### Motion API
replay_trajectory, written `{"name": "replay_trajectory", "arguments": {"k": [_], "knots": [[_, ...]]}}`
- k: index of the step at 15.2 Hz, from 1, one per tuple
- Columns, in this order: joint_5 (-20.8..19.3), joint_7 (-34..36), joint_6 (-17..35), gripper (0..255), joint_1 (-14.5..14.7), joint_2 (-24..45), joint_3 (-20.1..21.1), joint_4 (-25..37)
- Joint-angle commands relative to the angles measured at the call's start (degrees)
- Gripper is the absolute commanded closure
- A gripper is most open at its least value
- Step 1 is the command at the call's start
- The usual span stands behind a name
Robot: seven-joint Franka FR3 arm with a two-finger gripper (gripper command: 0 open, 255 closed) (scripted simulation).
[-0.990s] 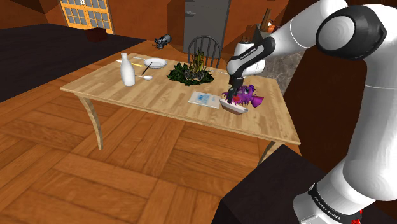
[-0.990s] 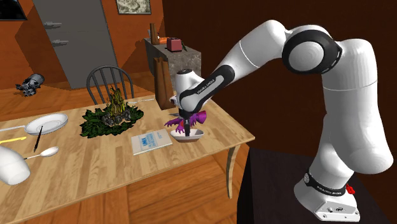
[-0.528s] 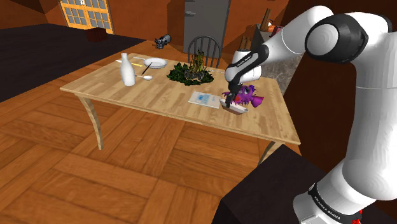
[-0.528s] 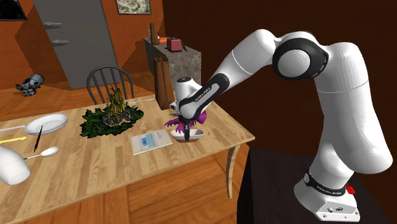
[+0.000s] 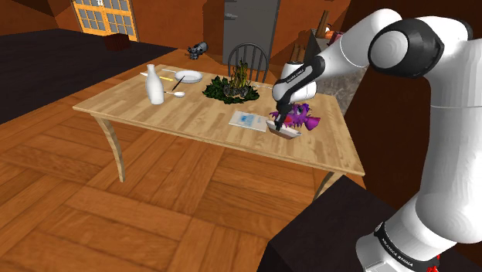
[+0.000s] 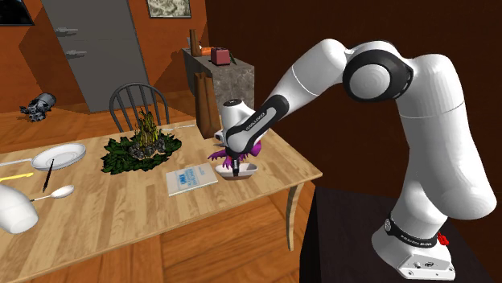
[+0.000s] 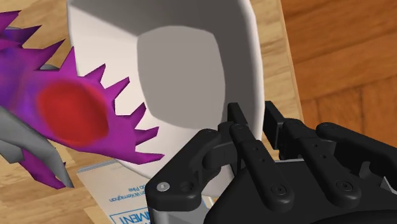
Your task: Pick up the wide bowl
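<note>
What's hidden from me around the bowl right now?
Wide bowl: the gripper covers part of its rim in the wrist view.
Purple spiky toy: cut off by the wrist view's edge.
Booklet: print too small to read in the second exterior view.
White bottle: cut by the second exterior view's left edge.

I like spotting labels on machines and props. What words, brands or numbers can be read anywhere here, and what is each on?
"MENT", at a guess, cut off at the picture's edge: large blue letters on the paper sheet beside the white bowl.
Smaller line above it on that sheet: too blurred to read.
White lettering on the black ring at the arm's base: too small to read.
</note>
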Motion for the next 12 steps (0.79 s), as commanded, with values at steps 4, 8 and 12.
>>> {"name": "replay_trajectory", "arguments": {"k": [4, 8, 12], "knots": [[0.0, 0.0, 0.0, 255, -0.1, 0.1, -0.1, -0.1], [-0.4, 0.1, -2.2, 255, 0.1, -2.1, -0.3, 0.0], [-0.7, 0.2, -4.6, 255, 0.3, -4.1, -0.5, 0.3]]}}
